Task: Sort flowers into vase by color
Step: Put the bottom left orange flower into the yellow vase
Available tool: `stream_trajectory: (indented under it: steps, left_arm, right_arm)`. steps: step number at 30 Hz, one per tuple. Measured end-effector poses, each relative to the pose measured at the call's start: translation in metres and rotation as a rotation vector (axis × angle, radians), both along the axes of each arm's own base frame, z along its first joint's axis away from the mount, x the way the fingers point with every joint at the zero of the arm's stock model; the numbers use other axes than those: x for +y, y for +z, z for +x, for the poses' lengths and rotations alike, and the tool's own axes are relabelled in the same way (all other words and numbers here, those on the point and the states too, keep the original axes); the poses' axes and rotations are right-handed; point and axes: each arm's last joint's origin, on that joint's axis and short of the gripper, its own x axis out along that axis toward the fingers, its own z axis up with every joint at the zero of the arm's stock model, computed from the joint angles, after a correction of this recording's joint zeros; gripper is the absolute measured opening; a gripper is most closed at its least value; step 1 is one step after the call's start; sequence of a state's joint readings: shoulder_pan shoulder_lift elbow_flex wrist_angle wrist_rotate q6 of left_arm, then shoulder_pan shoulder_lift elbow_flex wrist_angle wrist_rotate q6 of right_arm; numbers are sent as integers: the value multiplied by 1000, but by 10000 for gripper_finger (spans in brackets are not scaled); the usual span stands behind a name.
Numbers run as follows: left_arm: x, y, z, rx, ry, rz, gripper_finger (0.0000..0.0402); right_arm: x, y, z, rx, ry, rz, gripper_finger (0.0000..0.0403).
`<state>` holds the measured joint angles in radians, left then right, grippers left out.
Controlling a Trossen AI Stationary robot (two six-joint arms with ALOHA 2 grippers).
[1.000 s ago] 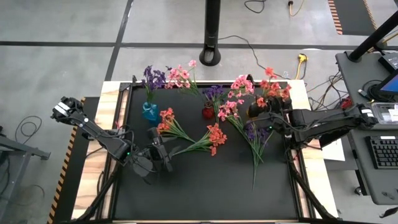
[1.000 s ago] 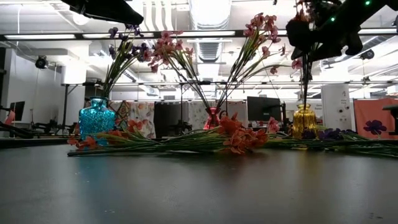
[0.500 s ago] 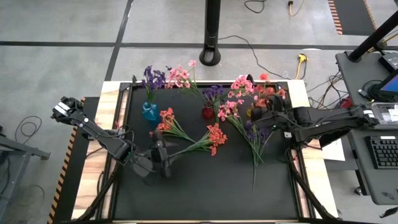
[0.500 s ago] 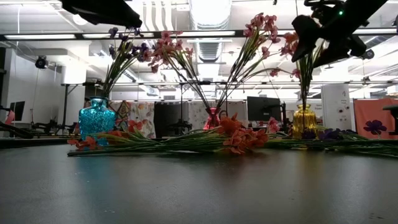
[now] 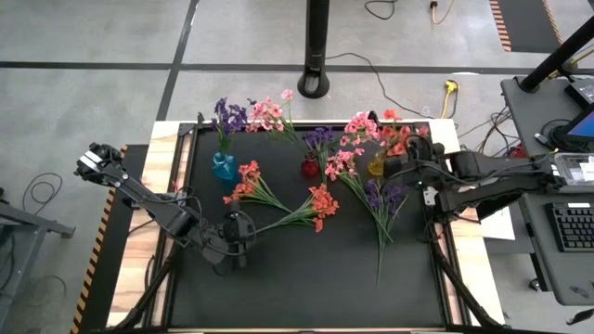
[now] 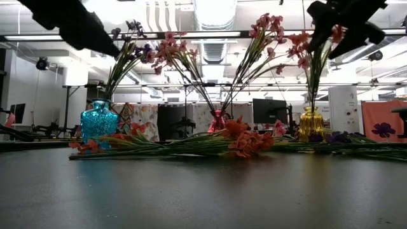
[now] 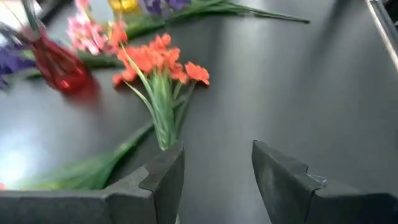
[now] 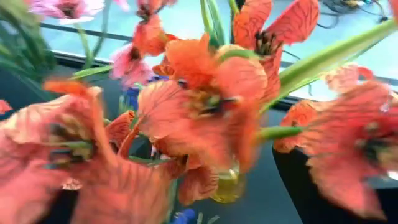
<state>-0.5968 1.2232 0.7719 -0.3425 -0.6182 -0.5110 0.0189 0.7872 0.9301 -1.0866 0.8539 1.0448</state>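
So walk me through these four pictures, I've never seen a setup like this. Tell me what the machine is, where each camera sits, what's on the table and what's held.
It is a robot with two dark arms, each ending in a two-finger gripper. One picture looks straight down on the table, one looks level across it, and one camera rides on each wrist.

At the back stand a blue vase, a red vase and a yellow vase, all with flowers in them. Orange sprays and a purple and pink bunch lie flat on the table.

The left gripper is open and empty, aimed at an orange spray. The right gripper is up by the yellow vase's orange flowers, which fill its camera.
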Motion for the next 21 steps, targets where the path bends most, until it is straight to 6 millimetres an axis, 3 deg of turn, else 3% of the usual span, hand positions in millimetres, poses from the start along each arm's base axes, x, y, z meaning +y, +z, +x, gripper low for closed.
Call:
stream_trajectory:
  steps: [5, 21]
  left_arm:
    - [-3, -3, -1, 20, 21, -118, 170]
    - [-16, -28, 6, 119, 29, -120, 170]
  right_arm:
    - [1, 9, -9, 23, -1, 79, 325]
    - [8, 18, -13, 38, 133, 336, 325]
